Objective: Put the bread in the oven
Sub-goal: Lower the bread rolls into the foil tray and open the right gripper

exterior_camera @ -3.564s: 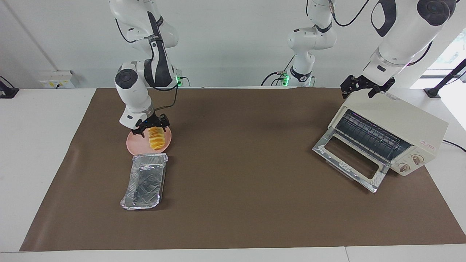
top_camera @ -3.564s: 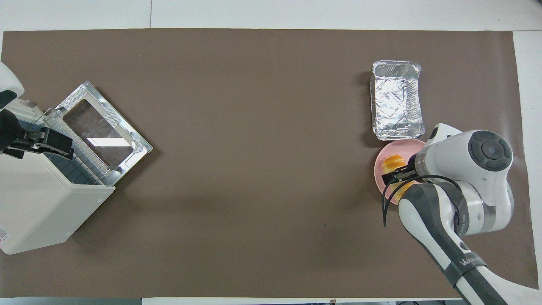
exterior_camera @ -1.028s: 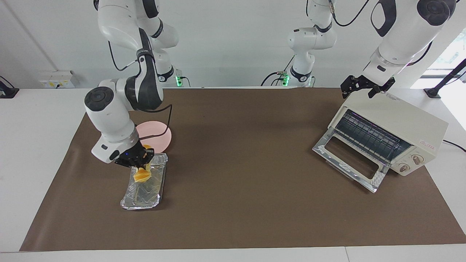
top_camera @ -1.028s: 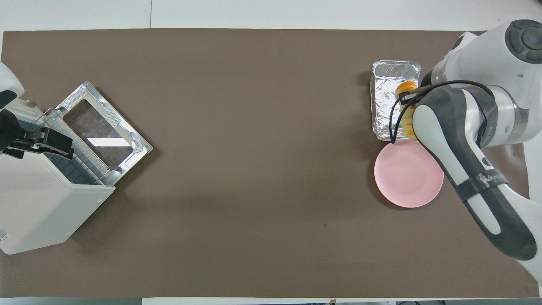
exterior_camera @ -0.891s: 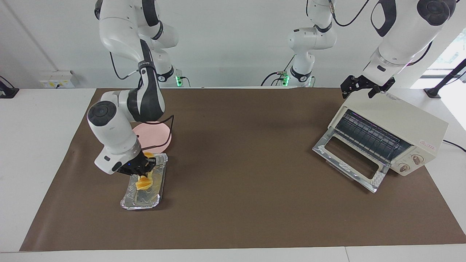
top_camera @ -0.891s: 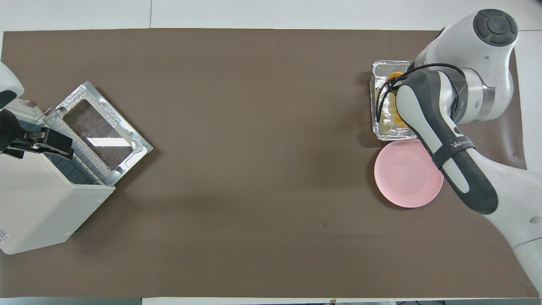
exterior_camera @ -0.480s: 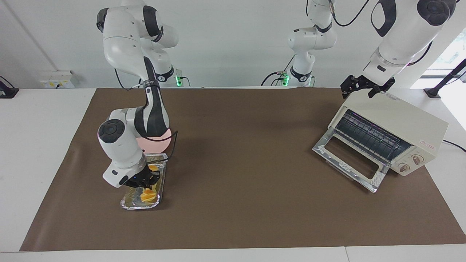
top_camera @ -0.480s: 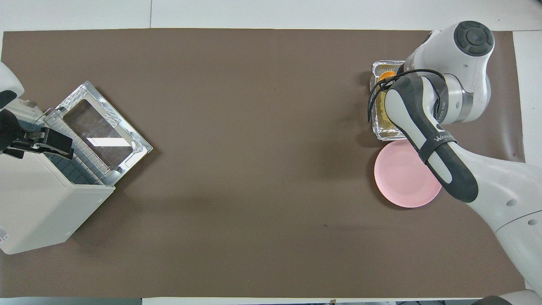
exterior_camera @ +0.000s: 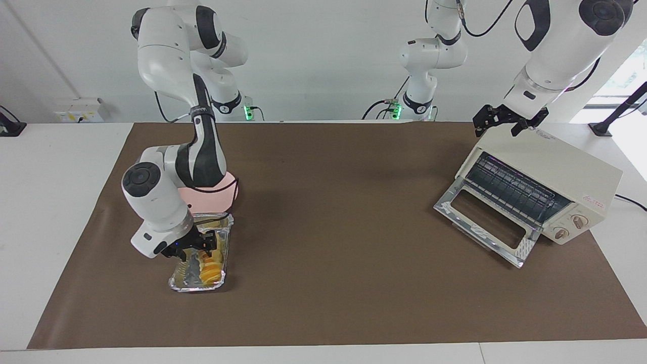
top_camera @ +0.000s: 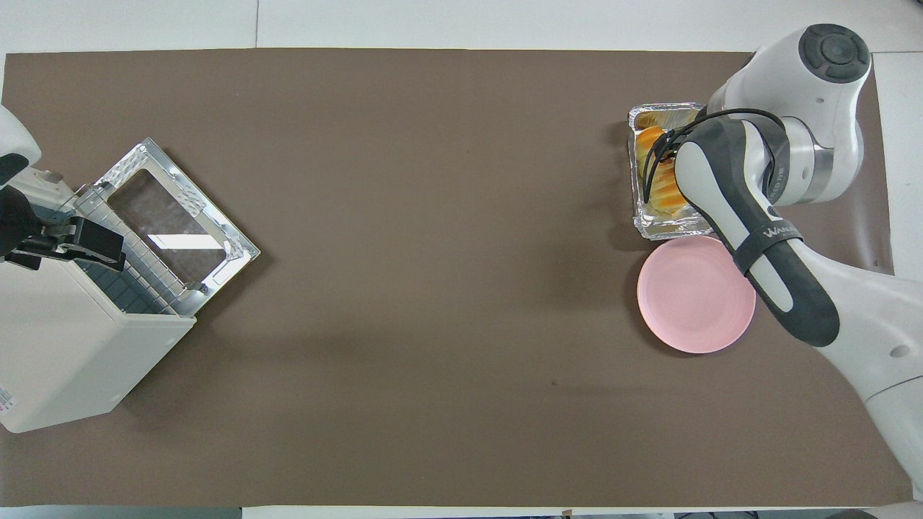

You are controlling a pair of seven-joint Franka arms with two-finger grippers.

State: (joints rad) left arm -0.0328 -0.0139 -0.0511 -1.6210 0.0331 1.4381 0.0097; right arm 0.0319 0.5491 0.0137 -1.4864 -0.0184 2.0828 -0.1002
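The right gripper [exterior_camera: 194, 248] hangs just over the foil tray [exterior_camera: 178, 283], and the bread [exterior_camera: 211, 268] lies in that tray directly below its fingers, lengthwise along the tray, its ridged end showing past the fingertips toward the tray's end farther from the robots. The fingers are apart and opening, but whether they still touch the loaf cannot be told; the gripper body covers that spot in the facing view and the forearm covers it from overhead. There is one loaf, one foil tray and one round pink plate [top_camera: 685, 303]; the plate touches the tray's end nearer the robots. The dark band on the right forearm carries white lettering that cannot be read in full. All of this stands on a brown mat [exterior_camera: 328, 212].

Well apart from the tray, toward the left arm's end of the table, stands the single toaster oven [exterior_camera: 556, 177], its glass door [exterior_camera: 485, 222] dropped open, wire rack in sight, two knobs on the front and small red lettering, too small to read, on its top. The left gripper [exterior_camera: 508, 121] waits over the oven's top edge, its fingers apart.
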